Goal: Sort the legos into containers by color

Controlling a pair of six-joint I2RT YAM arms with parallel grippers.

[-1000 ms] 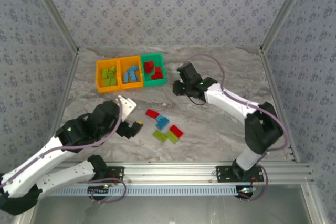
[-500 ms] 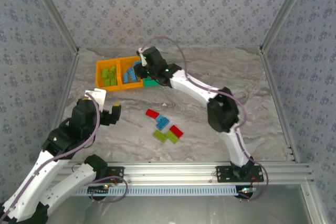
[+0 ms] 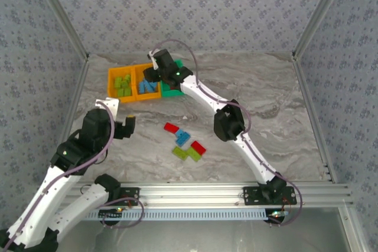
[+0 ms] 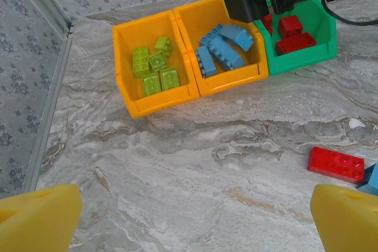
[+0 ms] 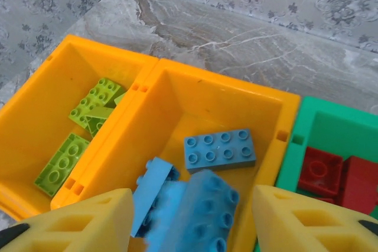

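- left pincer (image 4: 192,222): hanging over the bare table (image 4: 177,163) at about 9 o'clock of the leftover pile. Fingers are spread wide with nothing between them, so it's basically idle.
- left orange bin (image 4: 165,102): lime bricks (image 4: 155,69) only, looks sorted.
- middle orange bin (image 5: 195,104): blue bricks (image 5: 220,149) lying in a heap. This is where the action is.
- right pincer (image 5: 192,222): the arm is stretched way out toward 11 o'clock and parked right above that middle bin. Its fingers stand apart, and a blurry blue brick (image 5: 207,212) sits in the gap with daylight on both sides, so I'd call it let go, not pinched. My read: this is the drop-off for a blue one, pretty much finished.
- green bin (image 4: 301,58): red bricks (image 4: 292,33) inside, at the 3 o'clock end of the row.
- loose bricks (image 3: 183,138): five left on the table, roughly 6 o'clock of the green bin. That's two red, one blue and two lime, so the job looks mostly done.
- next move, just my guess: lift the right arm clear of the bin wall and swing back toward 6 o'clock for another brick. The red one at the pile's 11 o'clock edge touches only the blue one, so it's the easy grab. The rest are bunched up and touching, so a sloppy approach could shove the neighbours around.
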